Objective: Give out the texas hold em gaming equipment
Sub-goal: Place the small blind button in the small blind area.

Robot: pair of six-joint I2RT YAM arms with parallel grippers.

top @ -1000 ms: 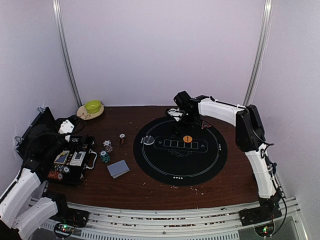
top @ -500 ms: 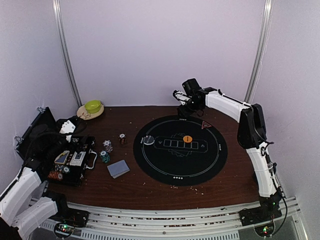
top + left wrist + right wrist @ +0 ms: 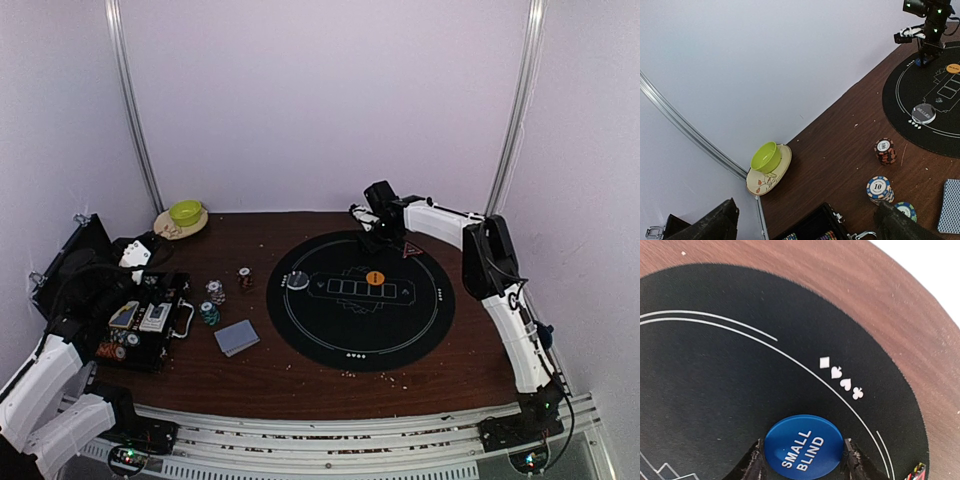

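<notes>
Showing the blue disc [image 3: 802, 447], lettered SMALL BLIND, as the right gripper [image 3: 801, 460] is holding it. The two fingers [image 3: 754, 466] are pressing on opposite edges, with the jaws standing about half apart around it. The disc is hanging label up over the far part of the mat [image 3: 715, 365], at the white ring line and near the four printed suit marks. Whether it is touching the felt cannot be told from these views.

Farther in, the orange disc [image 3: 375, 277] is lying at the top edge of the row of card boxes. A grey disc [image 3: 298, 280] is sitting at the mat's left side. Off the mat to the left, three chip stacks [image 3: 215, 291] and the cards [image 3: 237, 337] are lying on the table [image 3: 300, 380], near the open case [image 3: 140, 330]. The left gripper [image 3: 806, 206] is hovering by that case with its jaws spread wide, holding nothing.

Judged step: the buttons are being set out, and the small blind is being placed at the far side. The next move is calling for a flat set-down on the felt. The fingers then need to part cleanly so that the disc is not dragged, followed by a straight lift clear. Chips and cards appear not yet shared out.
</notes>
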